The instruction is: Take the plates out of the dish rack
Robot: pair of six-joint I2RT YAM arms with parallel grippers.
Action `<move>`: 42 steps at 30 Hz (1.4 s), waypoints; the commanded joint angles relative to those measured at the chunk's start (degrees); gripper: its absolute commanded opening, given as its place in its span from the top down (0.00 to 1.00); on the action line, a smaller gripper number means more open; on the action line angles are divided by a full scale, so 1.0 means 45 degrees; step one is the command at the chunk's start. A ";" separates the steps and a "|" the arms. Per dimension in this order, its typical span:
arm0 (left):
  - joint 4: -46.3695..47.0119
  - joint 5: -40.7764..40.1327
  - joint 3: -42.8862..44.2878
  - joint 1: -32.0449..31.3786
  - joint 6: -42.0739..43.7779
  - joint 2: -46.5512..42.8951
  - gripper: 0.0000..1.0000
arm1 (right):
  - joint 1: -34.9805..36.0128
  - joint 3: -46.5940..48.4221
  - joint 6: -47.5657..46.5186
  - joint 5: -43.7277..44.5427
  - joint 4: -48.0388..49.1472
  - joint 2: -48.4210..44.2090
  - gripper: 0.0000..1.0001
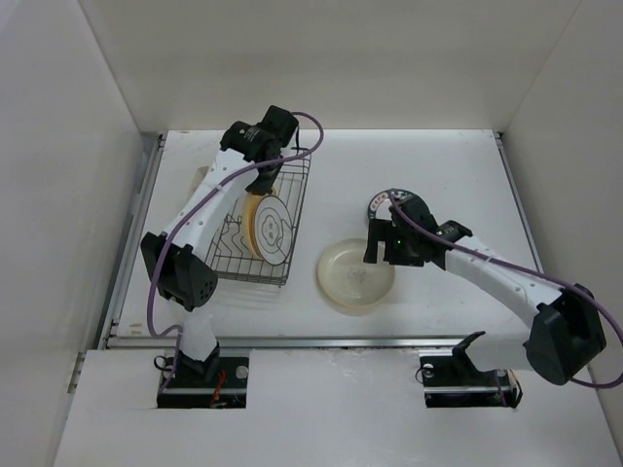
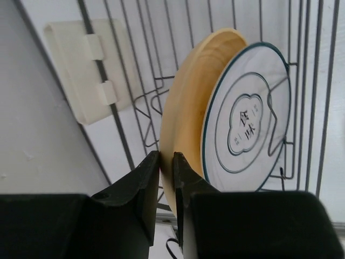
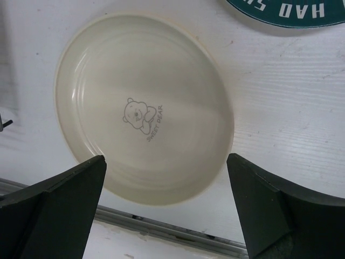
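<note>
The dark wire dish rack [image 1: 301, 200] stands at the left of the table with two plates upright in it. The yellow-tan plate [image 1: 251, 222] stands behind the white ring-patterned plate [image 1: 275, 233]. My left gripper [image 1: 262, 183] reaches down into the rack. In the left wrist view it [image 2: 167, 162] is shut on the rim of the yellow-tan plate [image 2: 186, 108], beside the white plate [image 2: 248, 118]. A cream plate [image 1: 355, 274] with a small bear mark lies flat on the table. My right gripper [image 3: 167, 167] hangs open just above the far side of the cream plate [image 3: 145, 108], holding nothing.
A dark-rimmed plate [image 1: 381, 205] with lettering [image 3: 285, 9] lies behind the right gripper, partly hidden by it. A white clip [image 2: 86, 70] hangs on the rack's side wire. A metal rail [image 1: 321, 341] marks the table's near edge. White walls enclose the table.
</note>
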 commanded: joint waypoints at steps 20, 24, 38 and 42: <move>0.3978 -0.6312 0.3391 -0.1335 0.3474 -0.0685 1.00 | 0.0304 0.2197 -0.0796 -0.3214 0.3289 -0.1125 0.00; 0.4776 -0.5744 0.4195 -0.1452 0.3357 -0.0938 1.00 | 0.0130 0.2472 0.0044 -0.3685 0.4850 -0.0522 0.00; 0.2983 0.1674 0.2166 -0.1452 -0.0060 -0.2091 1.00 | -0.0846 0.2923 0.1784 -0.3159 0.7180 -0.0344 0.00; 0.2983 0.3025 0.1501 -0.1296 -0.0315 -0.2365 1.00 | -0.1161 0.2221 0.2231 -0.3840 0.7488 -0.0168 0.00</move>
